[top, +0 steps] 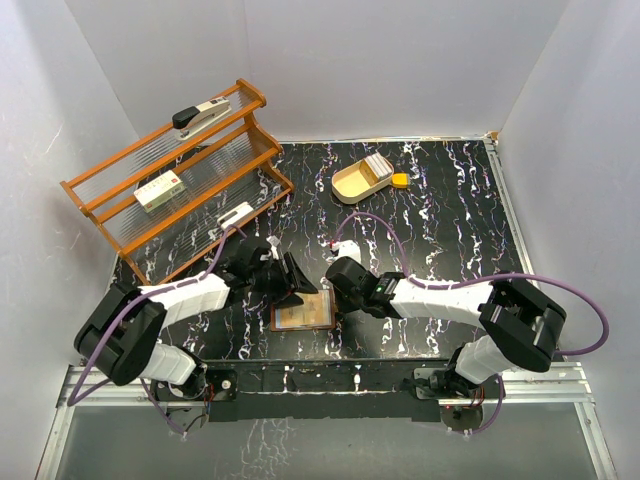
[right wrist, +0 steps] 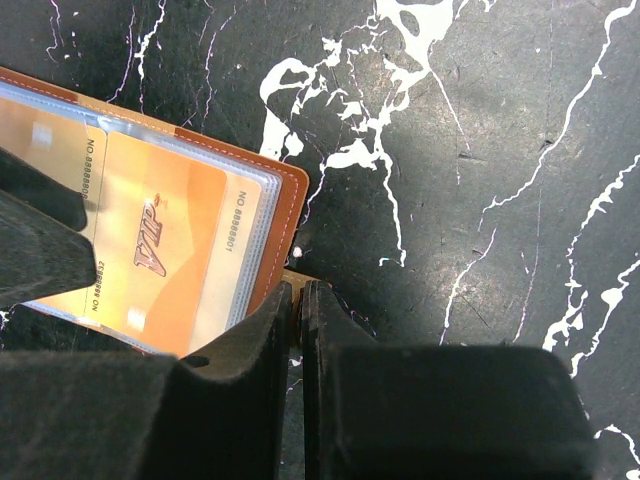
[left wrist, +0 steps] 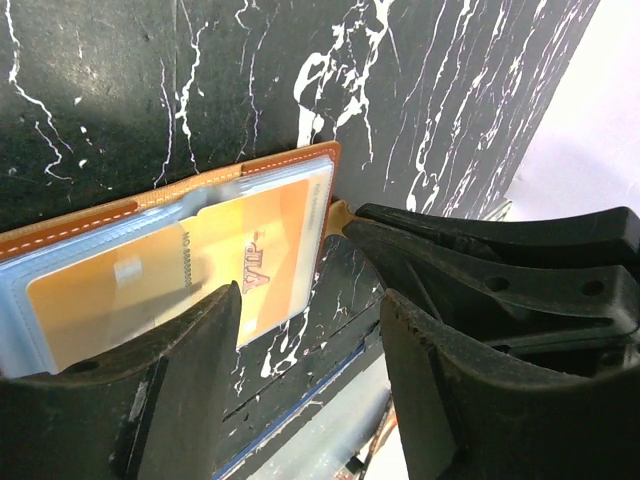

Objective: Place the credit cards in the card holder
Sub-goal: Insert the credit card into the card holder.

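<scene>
The brown stitched-leather card holder [top: 303, 312] lay open near 6 o'clock on the black marbled surface [top: 440, 230], a glossy orange card [right wrist: 160, 240] in its clear sleeve. The right hand [right wrist: 298, 290], at the holder's 2 o'clock, was clamped on its tan tab [right wrist: 296, 274]. The left hand [left wrist: 308, 300] stood apart at 11 o'clock.

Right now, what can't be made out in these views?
- Top external: card holder slots, too small to read.
- Top external: credit cards in the tray, too small to count.
- Left wrist: card holder's left part, cut off by the frame edge and hidden by a left gripper finger.
- Right wrist: snap tab, mostly hidden between the right gripper fingers.
</scene>
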Available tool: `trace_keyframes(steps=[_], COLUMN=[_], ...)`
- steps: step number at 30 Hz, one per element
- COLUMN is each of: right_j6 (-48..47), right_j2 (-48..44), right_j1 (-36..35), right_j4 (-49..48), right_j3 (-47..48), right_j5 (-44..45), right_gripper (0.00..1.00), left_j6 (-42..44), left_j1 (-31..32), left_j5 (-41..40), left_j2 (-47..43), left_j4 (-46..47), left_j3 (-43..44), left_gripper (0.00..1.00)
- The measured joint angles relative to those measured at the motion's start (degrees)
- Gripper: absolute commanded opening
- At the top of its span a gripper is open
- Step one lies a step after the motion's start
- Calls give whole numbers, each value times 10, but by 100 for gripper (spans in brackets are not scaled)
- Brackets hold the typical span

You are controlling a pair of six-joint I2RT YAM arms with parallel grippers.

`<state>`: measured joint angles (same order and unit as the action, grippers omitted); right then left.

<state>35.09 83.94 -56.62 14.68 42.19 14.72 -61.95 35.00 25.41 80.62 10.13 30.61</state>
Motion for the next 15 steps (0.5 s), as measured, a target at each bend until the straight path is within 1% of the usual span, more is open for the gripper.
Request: trace_keyframes(steps=[7, 12, 15], right_j6=[0, 0, 0], right_j2=[0, 0, -2], right_j1=[0, 0, 0], right_j4=[0, 0, -1], right_j3=[0, 0, -2], right_j5=[0, 0, 1], right_gripper=[4, 4, 4], left_j6=[26, 29, 24], left_j1=[0, 0, 0], left_j5=[-26, -26, -18], left_j2=[-19, 8, 23], left_j4=[-48, -44, -23], left_j3=[10, 10, 8], left_gripper=[57, 57, 57])
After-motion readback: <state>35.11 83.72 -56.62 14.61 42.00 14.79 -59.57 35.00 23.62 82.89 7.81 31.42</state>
